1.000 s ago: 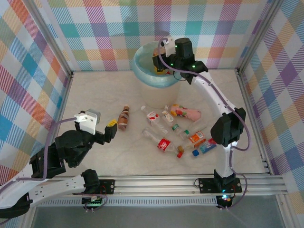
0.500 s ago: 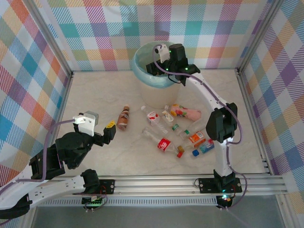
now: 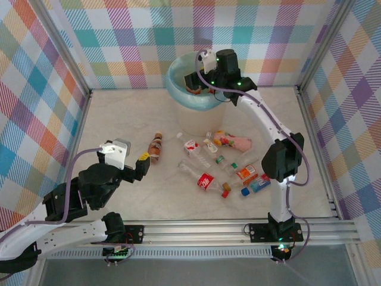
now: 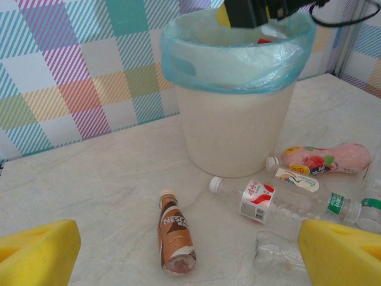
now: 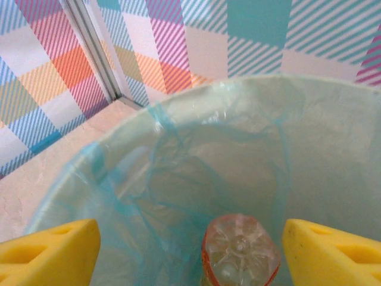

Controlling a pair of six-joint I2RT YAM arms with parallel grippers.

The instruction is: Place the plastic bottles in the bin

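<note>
- Table (image 3: 119, 119): pale marbled top, checked walls on three sides.
- Bin (image 4: 238, 131): cream-white and round, at the far middle of the table. A pale teal bag (image 4: 178, 65) is folded over its rim.
- Right gripper (image 5: 190, 229): hangs over the bin mouth, pointing slightly down across the bag. Jaws wide apart, with yellow pads (image 5: 50, 250) at either side. Grips nothing.
- Left gripper (image 3: 141, 165): high over the near-left table, facing the bin. Jaws spread wide, nothing between them.
- Bottle in the bin (image 5: 241, 250): seen end-on with a clear base and orange tint. It sits between the right pads, apart from both.
- Loose heap of bottles lies on the table in front of the bin, toward the right.
- Red-label bottle (image 3: 202, 179): lies on its side at the near edge of the heap.
- Clear bottle with red-and-white label (image 4: 280, 205): on its side, cap toward the bin.
- Pink bottle (image 4: 324, 159): on its side, just beside the bin's foot.
- Brown Nescafé bottle (image 4: 175, 235): lies alone, left of the heap, nearest the left gripper.
- Blue-label bottle (image 3: 257, 186): small, at the near right end.
</note>
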